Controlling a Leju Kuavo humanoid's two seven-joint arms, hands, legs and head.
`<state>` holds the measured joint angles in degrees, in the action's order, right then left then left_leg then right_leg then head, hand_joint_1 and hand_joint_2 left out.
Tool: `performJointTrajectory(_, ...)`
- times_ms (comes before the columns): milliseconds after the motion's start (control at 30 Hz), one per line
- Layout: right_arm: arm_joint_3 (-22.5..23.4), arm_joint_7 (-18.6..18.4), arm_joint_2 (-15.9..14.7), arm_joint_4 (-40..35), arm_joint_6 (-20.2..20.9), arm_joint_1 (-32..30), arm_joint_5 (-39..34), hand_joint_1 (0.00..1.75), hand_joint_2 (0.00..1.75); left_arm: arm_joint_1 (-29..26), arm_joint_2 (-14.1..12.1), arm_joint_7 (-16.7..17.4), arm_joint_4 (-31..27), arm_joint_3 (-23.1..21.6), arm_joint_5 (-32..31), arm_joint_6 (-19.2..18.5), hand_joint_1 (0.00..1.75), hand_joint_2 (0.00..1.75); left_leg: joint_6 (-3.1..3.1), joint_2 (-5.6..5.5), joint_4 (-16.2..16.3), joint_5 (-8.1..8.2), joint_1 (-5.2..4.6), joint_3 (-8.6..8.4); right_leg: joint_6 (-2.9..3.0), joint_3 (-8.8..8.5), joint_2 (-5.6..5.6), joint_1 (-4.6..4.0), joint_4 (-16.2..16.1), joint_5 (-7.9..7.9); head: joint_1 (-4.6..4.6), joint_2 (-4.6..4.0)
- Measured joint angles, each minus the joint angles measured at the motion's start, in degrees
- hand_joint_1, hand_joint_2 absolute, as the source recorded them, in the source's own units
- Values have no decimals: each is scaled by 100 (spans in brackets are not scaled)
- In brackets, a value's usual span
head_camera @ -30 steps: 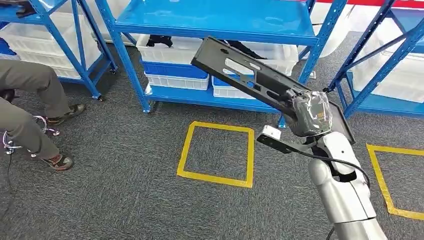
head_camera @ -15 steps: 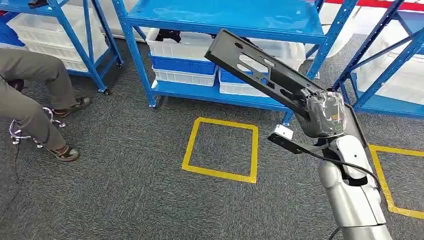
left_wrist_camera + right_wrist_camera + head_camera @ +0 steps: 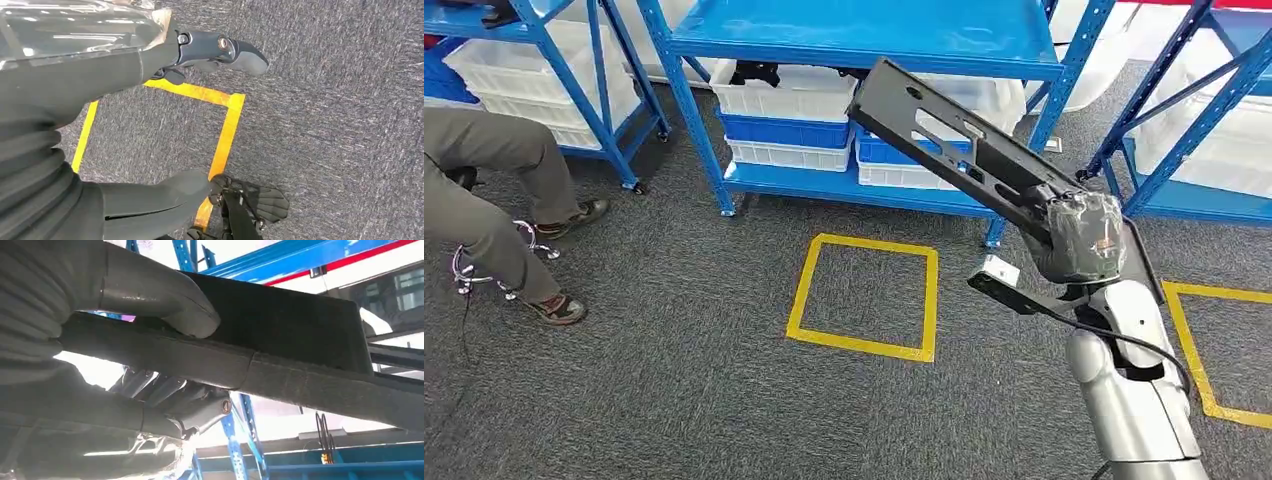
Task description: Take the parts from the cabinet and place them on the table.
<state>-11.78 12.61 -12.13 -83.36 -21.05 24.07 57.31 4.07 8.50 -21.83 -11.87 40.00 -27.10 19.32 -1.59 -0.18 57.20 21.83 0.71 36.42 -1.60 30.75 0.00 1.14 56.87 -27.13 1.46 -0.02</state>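
A long black metal part [image 3: 954,150] with cut-out slots slants up over the floor, and my right hand [image 3: 1079,235] grips its lower end. Its upper end stands in front of the blue cabinet [image 3: 864,40]. In the right wrist view the thumb [image 3: 165,295] presses on one face of the black part [image 3: 290,325] and the darker fingers [image 3: 190,405] wrap the other side. My left hand [image 3: 75,75] hangs above the grey carpet, holding nothing, with its thumb and fingers [image 3: 220,47] apart.
White bins [image 3: 789,95] and blue bins [image 3: 784,130] fill the cabinet's low shelf. More blue racks stand at the left [image 3: 574,60] and right [image 3: 1194,120]. Yellow tape squares [image 3: 864,295] mark the carpet. A seated person's legs [image 3: 484,190] are at the left.
The whole picture has shifted a little, so the camera moved. My right hand keeps its grip on the black part and now sits slightly further right.
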Motion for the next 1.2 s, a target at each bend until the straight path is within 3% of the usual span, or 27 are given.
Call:
performJointTrajectory(100,35,2,-2,-2,-15,-11,-4,175,175,2,0,2,0,0,-11,15,0,175,-19,1,8,11,-18,7,-28,3,9,16,-33,17,-2,0)
performJointTrajectory(133,55,2,-4,-18,-22,-13,-4,175,175,5,4,0,0,0,-24,17,0,175,-43,20,-95,-26,-12,-42,-69,8,24,-43,-91,40,2,0)
performJointTrajectory(167,70,2,-17,-26,-33,-27,-6,175,175,7,22,0,0,0,-32,24,0,175,-44,83,-237,-100,38,-111,-53,43,2,-27,37,-43,-13,0)
performJointTrajectory(200,74,7,-35,-31,-57,-19,-9,175,175,7,22,0,0,0,-44,44,0,175,-85,104,-296,-127,50,-127,-5,186,8,-42,295,-200,-18,0)
performJointTrajectory(267,90,13,-48,-33,-74,-30,-9,175,175,14,26,0,-2,0,-44,50,0,175,-81,173,-300,-133,59,-115,8,605,9,-14,1150,-581,-39,0)
performJointTrajectory(300,92,13,-59,-33,-74,-58,-9,175,175,14,37,0,0,0,-44,52,0,175,-74,210,-297,-136,57,-100,-18,802,7,4,1556,-724,-35,0)
performJointTrajectory(333,94,13,-63,-33,-74,-88,-9,175,175,13,37,0,0,0,-44,50,0,175,-59,248,-292,-146,60,-85,-70,882,6,26,1720,-743,-35,0)
performJointTrajectory(367,96,17,-70,-33,-74,-105,-9,175,175,13,39,0,0,0,-44,50,0,175,-39,294,-285,-151,76,-75,-143,803,1,59,1576,-661,-37,0)
performJointTrajectory(433,101,17,-76,-33,-74,-110,-9,175,175,13,52,0,0,0,-44,50,0,175,44,385,-239,-149,135,-46,-334,279,-76,124,584,-267,-35,0)
performJointTrajectory(467,107,17,-76,-33,-74,-107,-9,175,175,15,61,0,-2,0,-44,50,0,175,105,424,-174,-135,156,-28,-419,-63,-259,158,-1,-89,-37,0)
performJointTrajectory(500,105,17,-70,-33,-74,-106,-11,175,175,17,22,2,-15,0,-44,52,0,175,173,449,-133,-105,112,-29,-371,-3,-471,103,-1,-88,-53,0)
performJointTrajectory(567,107,24,-70,-37,-74,-110,-9,175,175,14,44,0,-11,0,-44,55,0,175,262,539,-114,-66,119,-62,-167,25,-326,75,2,-45,-35,0)
performJointTrajectory(633,116,24,-77,-42,-74,-108,-13,175,175,10,50,0,-9,0,-44,55,0,175,323,668,-156,-111,149,-99,-71,73,-191,49,17,0,-31,0)
performJointTrajectory(667,114,26,-74,-46,-74,-111,-13,175,175,13,57,0,-9,0,-44,55,0,175,375,569,-107,-46,193,-62,4,35,-136,134,9,49,-11,0)
performJointTrajectory(700,109,30,-70,-48,-74,-103,-13,175,175,12,44,0,-9,0,-44,55,0,175,375,300,123,230,197,27,51,67,-85,120,12,92,-9,0)
performJointTrajectory(767,109,35,-66,-48,-74,-106,-26,175,175,-1,46,0,-9,0,-50,59,0,175,342,40,1114,847,153,408,115,116,21,88,15,134,4,0)
performJointTrajectory(833,105,39,-63,-46,-74,-116,-33,175,175,-8,44,0,-9,0,-50,63,0,175,299,-1,1834,1118,130,660,141,148,137,38,15,157,2,0)
performJointTrajectory(867,103,42,-57,-46,-74,-118,-35,175,175,-7,44,0,-9,0,-50,66,0,175,259,0,1808,1077,119,610,144,162,213,18,16,178,2,0)
performJointTrajectory(900,100,44,-52,-46,-72,-115,-44,175,175,-4,44,0,-9,0,-52,68,0,175,206,-6,1521,937,107,439,124,178,296,8,16,194,4,0)
performJointTrajectory(933,101,44,-52,-46,-72,-109,-55,175,175,-5,44,2,-9,0,-52,70,0,175,146,-46,1025,736,88,136,112,197,376,-8,15,221,4,0)
performJointTrajectory(967,100,46,-50,-46,-72,-98,-57,175,175,-4,44,2,-9,0,-57,79,0,175,74,-197,482,568,74,-196,95,206,443,-14,15,237,9,0)
performJointTrajectory(1000,98,46,-37,-46,-72,-85,-59,175,175,1,18,2,-11,0,-61,98,0,175,-2,-494,67,543,69,-452,69,217,494,7,16,254,0,0)
performJointTrajectory(1033,98,46,-33,-46,-72,-65,-61,175,175,1,24,2,-9,0,-63,105,0,175,15,-453,47,519,37,-459,44,243,546,-77,24,268,-7,0)
performJointTrajectory(1067,94,48,-33,-44,-70,-54,-61,175,175,5,22,2,-9,0,-72,120,0,175,18,-365,57,512,10,-459,8,265,602,-39,21,292,7,0)
performJointTrajectory(1133,90,50,-24,-44,-68,-46,-63,175,175,16,20,0,-9,2,-79,127,0,175,-42,-248,31,474,-33,-472,-86,305,733,-18,-29,353,2,0)
performJointTrajectory(1167,94,52,-35,-46,-68,-43,-63,175,175,19,26,0,-9,2,-87,127,0,175,-88,-140,-93,382,44,-486,-113,325,757,-73,1,366,-2,0)
performJointTrajectory(1200,96,55,-33,-46,-68,-41,-66,175,175,27,24,-2,-9,2,-96,129,0,175,-119,-94,-146,337,10,-495,-78,448,475,-53,166,253,0,0)
